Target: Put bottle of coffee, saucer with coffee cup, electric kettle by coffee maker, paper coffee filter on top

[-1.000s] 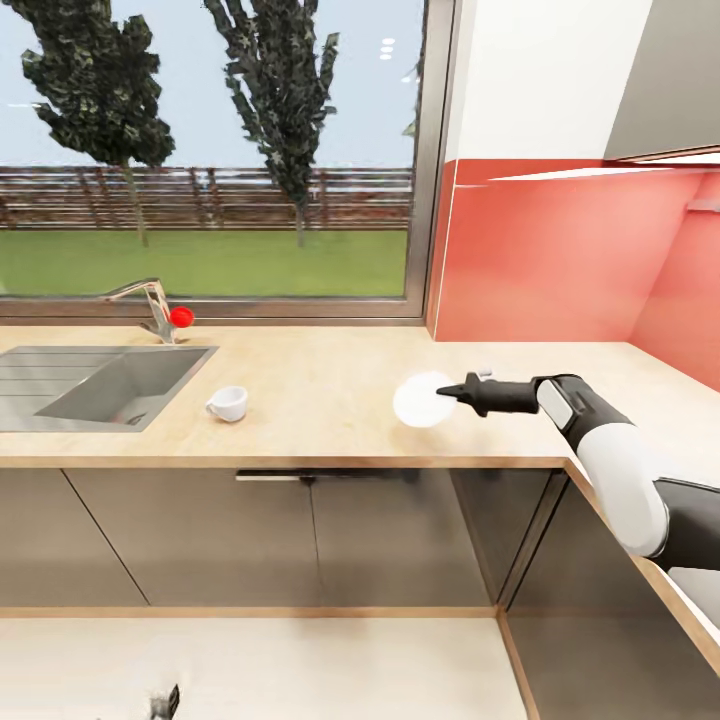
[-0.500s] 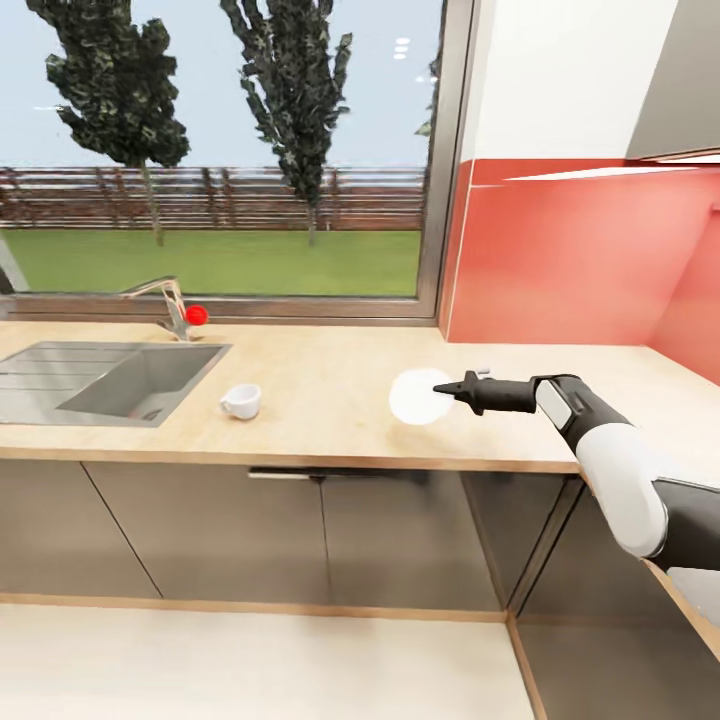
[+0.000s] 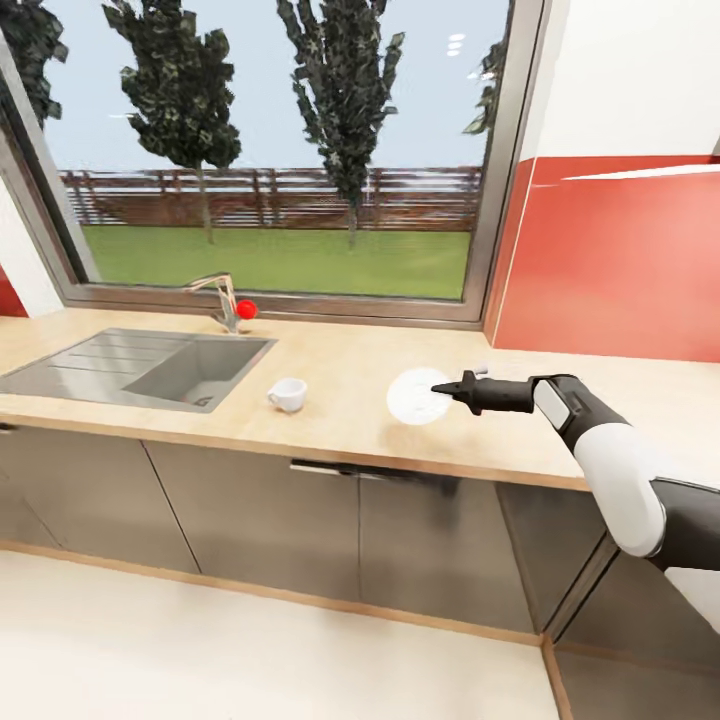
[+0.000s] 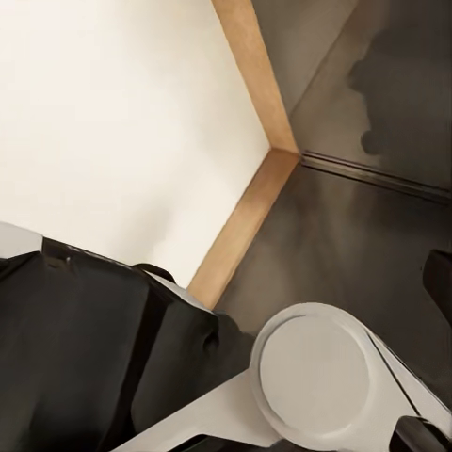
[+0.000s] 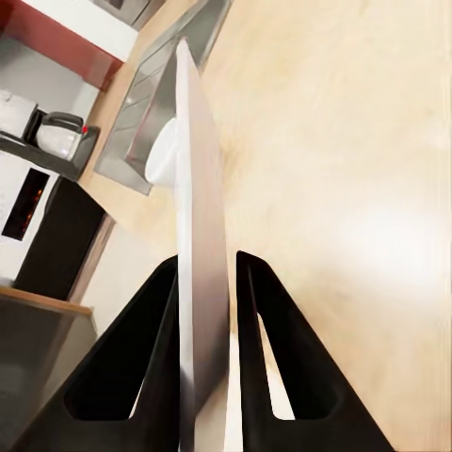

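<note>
Swinging left since a second ago, the head camera now takes in more window and sink, while the saucer (image 3: 418, 395) keeps its place at the right gripper (image 3: 445, 388); the fingers (image 5: 141, 358) are closed on its rim, one each side, holding it above the countertop (image 3: 340, 400); its flat face runs along the fingers, edge-on to the wrist. The cup (image 3: 288, 394) stands on the counter, left of the saucer and well apart, near the sink (image 3: 140, 365); the right arm reaches out level; I cannot tell the left gripper's state.
</note>
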